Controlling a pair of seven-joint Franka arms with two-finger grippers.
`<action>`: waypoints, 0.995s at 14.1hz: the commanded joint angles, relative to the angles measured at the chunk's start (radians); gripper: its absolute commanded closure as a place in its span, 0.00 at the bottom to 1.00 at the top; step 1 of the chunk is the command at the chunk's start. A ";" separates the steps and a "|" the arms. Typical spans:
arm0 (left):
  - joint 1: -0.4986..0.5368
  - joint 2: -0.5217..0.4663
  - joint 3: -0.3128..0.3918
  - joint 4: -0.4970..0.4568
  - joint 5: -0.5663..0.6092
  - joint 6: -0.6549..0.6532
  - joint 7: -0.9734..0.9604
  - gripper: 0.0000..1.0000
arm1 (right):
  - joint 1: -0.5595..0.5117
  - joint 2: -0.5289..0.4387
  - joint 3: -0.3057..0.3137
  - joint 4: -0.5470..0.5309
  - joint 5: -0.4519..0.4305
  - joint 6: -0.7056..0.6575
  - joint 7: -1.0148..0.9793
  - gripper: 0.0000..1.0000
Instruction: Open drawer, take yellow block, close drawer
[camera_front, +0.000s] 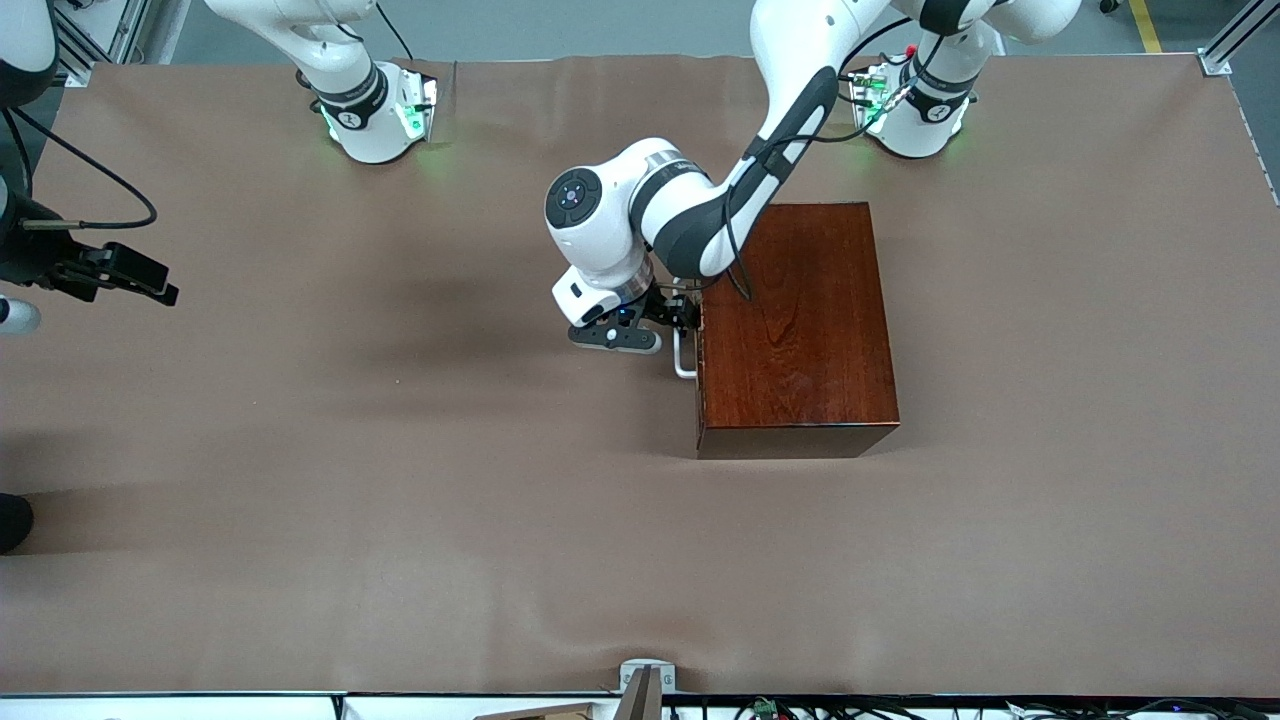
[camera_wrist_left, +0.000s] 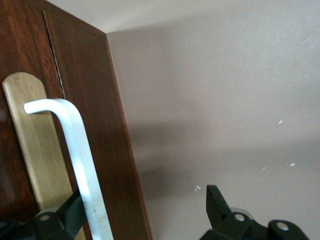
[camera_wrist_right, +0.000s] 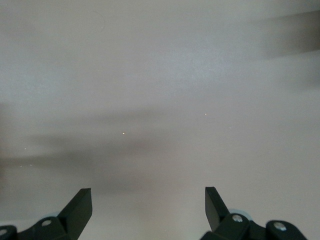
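Observation:
The dark reddish-brown wooden box (camera_front: 795, 330) stands on the table with its drawer (camera_wrist_left: 82, 70) shut, the front facing the right arm's end. Its white bar handle (camera_front: 683, 362) (camera_wrist_left: 75, 145) sits on a brass plate (camera_wrist_left: 27, 150). My left gripper (camera_front: 686, 314) (camera_wrist_left: 144, 199) is at the handle and open: one finger (camera_wrist_left: 67, 216) sits beside the bar, the other finger (camera_wrist_left: 216, 202) is off the drawer front over bare table, so the bar lies between them untouched. The yellow block is hidden. My right gripper (camera_front: 160, 285) (camera_wrist_right: 148, 196) waits open over bare table at its own end.
A brown cloth (camera_front: 400, 480) covers the table. Both arm bases (camera_front: 375, 115) (camera_front: 920, 110) stand along the edge farthest from the front camera. A small metal bracket (camera_front: 645, 680) sits at the edge nearest to it.

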 joint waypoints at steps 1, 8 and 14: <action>-0.008 0.015 -0.008 0.028 0.009 0.088 -0.059 0.00 | -0.025 0.021 0.018 0.029 0.001 -0.005 0.001 0.00; -0.010 0.010 -0.030 0.031 0.003 0.116 -0.074 0.00 | -0.017 0.068 0.017 0.069 0.009 -0.005 0.002 0.00; -0.013 0.015 -0.030 0.031 -0.032 0.164 -0.108 0.00 | -0.016 0.079 0.018 0.069 0.010 -0.005 0.002 0.00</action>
